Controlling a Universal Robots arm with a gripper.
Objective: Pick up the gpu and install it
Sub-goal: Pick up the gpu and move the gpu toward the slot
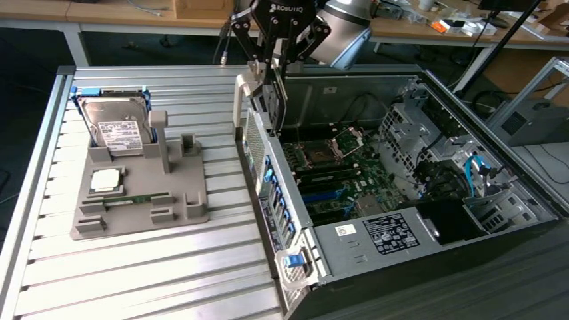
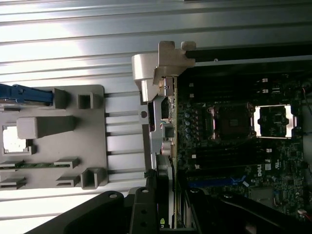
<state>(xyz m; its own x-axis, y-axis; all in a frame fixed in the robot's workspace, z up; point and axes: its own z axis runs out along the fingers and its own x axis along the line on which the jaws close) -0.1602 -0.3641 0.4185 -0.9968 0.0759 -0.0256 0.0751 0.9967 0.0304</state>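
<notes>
Exterior view.
- Item 1: slatted metal table [image 1: 133,273], nearest the camera, carrying everything else.
- Item 2: open computer case [image 1: 524,200], on the view's right, with a blue latch [image 1: 296,260] at its near corner. The motherboard [image 1: 347,180] and its processor socket [image 1: 320,157] are exposed.
- Item 3: grey fixture [image 1: 142,200], on the view's left, well apart from the gripper. It carries a hard drive [image 1: 116,130] leaning upright at the far end, a square chip [image 1: 105,179], and a memory stick [image 1: 133,199] standing on its long edge.
- Item 4: arm [image 1: 342,33], entering from the top of the view. Its silver wrist joint is angled and the tool points straight down.
- Item 5: gripper [image 1: 269,67], clenched on the upper edge of the gpu [image 1: 274,100].
- Item 6: gpu, hanging on edge, vertical. It sits at the far end of the case, just beside the case's perforated wall and above the motherboard. Whether it touches a slot cannot be told.

Wrist view.
- Item 1: gripper [image 2: 165,200], with a black finger on either side of the card, closed on it.
- Item 2: gpu [image 2: 163,122], seen edge-on and running away from the camera. Its silver bracket [image 2: 146,78] is at the far end.
- Item 3: motherboard [image 2: 273,161], on one side of the card, with the processor socket [image 2: 229,122] open.
- Item 4: fixture [image 2: 92,126], on the other side of the card, on the table [image 2: 73,39]. The memory stick [image 2: 34,165] is in its groove.
</notes>
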